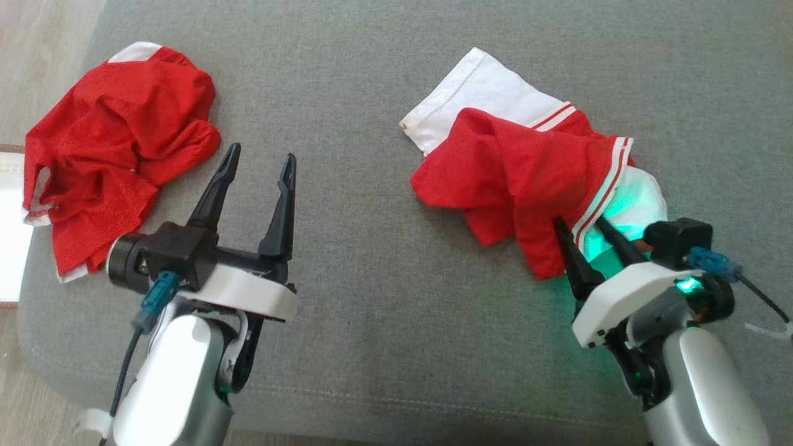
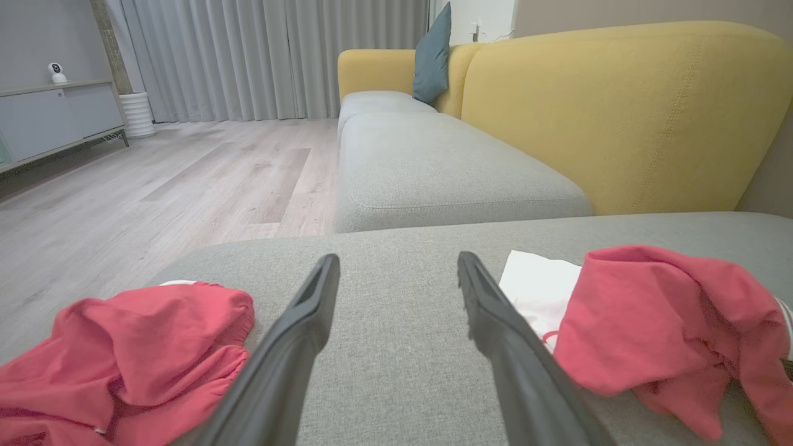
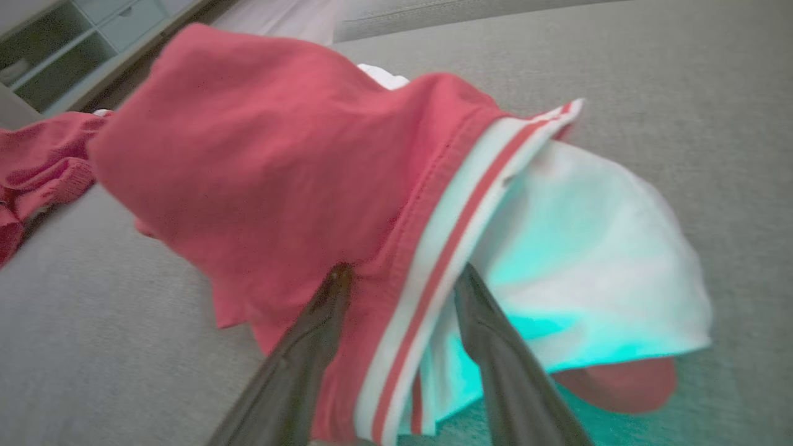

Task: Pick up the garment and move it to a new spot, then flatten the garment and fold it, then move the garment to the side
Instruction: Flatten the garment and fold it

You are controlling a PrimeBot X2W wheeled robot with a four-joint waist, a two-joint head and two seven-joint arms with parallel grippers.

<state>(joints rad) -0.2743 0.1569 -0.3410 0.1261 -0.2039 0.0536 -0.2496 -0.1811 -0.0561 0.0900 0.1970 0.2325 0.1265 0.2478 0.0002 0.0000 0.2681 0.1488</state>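
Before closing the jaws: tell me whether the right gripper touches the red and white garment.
Touching. In the right wrist view, the right gripper straddles the striped hem of the red and white garment, both fingertips pressing into cloth.

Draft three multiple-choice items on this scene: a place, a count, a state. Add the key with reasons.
1. Where is the right gripper? A) at the striped hem of the right-hand garment; B) over the floor; C) on a yellow backrest.
2. How many red garments lie on the grey cushion? A) one; B) two; C) four.
3. The left gripper is: A) shut on cloth; B) open and empty; C) shut on nothing.
Key: 1A, it straddles the hem; 2B, plus the left-hand garment; 3B, jaws apart over bare cushion.
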